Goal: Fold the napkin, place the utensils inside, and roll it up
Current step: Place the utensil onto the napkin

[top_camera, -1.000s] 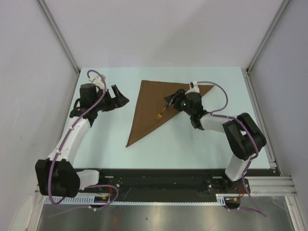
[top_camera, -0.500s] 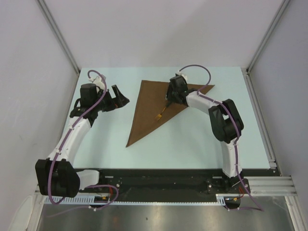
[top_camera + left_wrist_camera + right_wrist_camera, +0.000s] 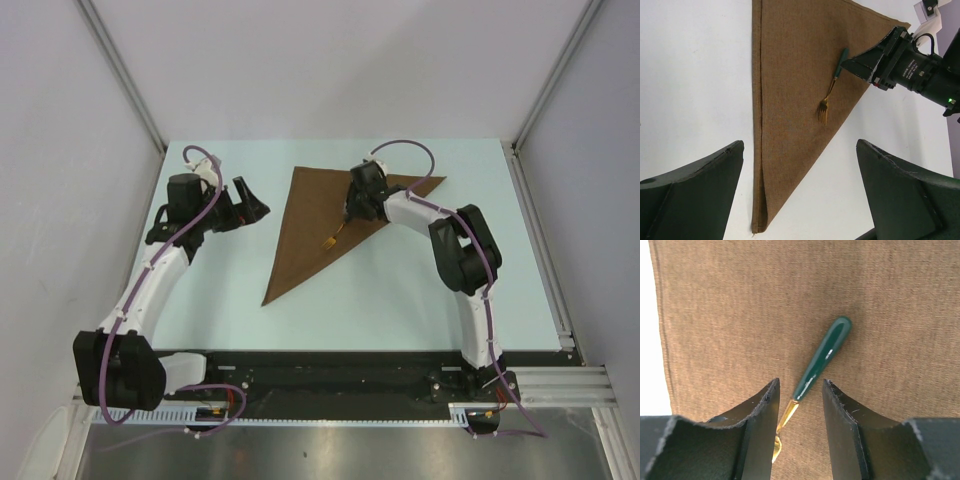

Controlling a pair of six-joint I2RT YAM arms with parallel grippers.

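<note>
Nearest the arm bases, the narrow tip of the napkin (image 3: 300, 225) pointed our way. We saw the brown cloth folded into a triangle, flat on the bench (image 3: 400, 290). Farther in, apart from the cloth on its left side, the left fingers (image 3: 695, 185) stood spread wide with nothing between them. The fork (image 3: 820, 357) lay slanted on the napkin near its right edge, gold tines nearer us, dark handle farther. The right fingers (image 3: 760, 425) straddled it where handle meets neck, partly open, a gap on each side, gripping nothing.
</note>
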